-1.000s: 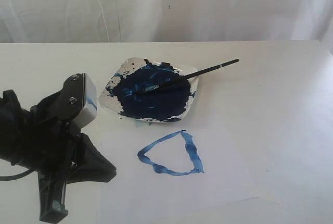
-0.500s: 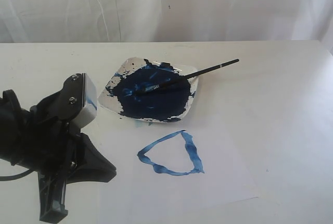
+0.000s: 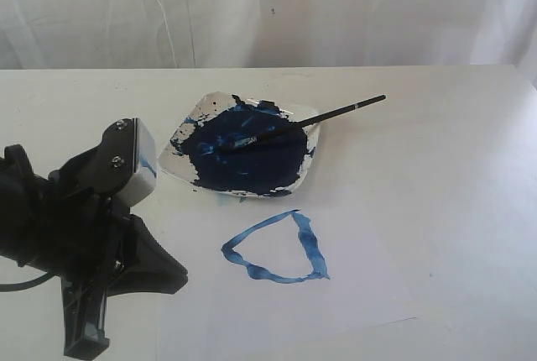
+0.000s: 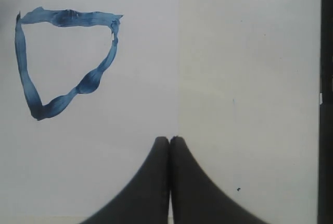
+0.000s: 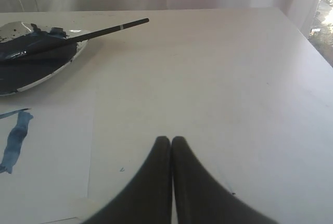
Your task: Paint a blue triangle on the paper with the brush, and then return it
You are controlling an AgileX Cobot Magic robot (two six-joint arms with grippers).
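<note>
The brush lies across the white plate, its tip in the dark navy paint and its handle sticking out over the table to the right. The blue triangle is an unfilled outline on the paper, in front of the plate. My left arm stands at the lower left; the left gripper is shut and empty above the paper's edge, beside the triangle. My right gripper is shut and empty over bare table, apart from the brush and plate.
A white curtain hangs behind the table. The table's right edge shows in the right wrist view. A dark strip runs along one side of the left wrist view. The right arm does not show in the exterior view.
A faint pale edge beyond the paper's near right corner a second ago is gone. Brush, plate, triangle and left arm have not moved.
</note>
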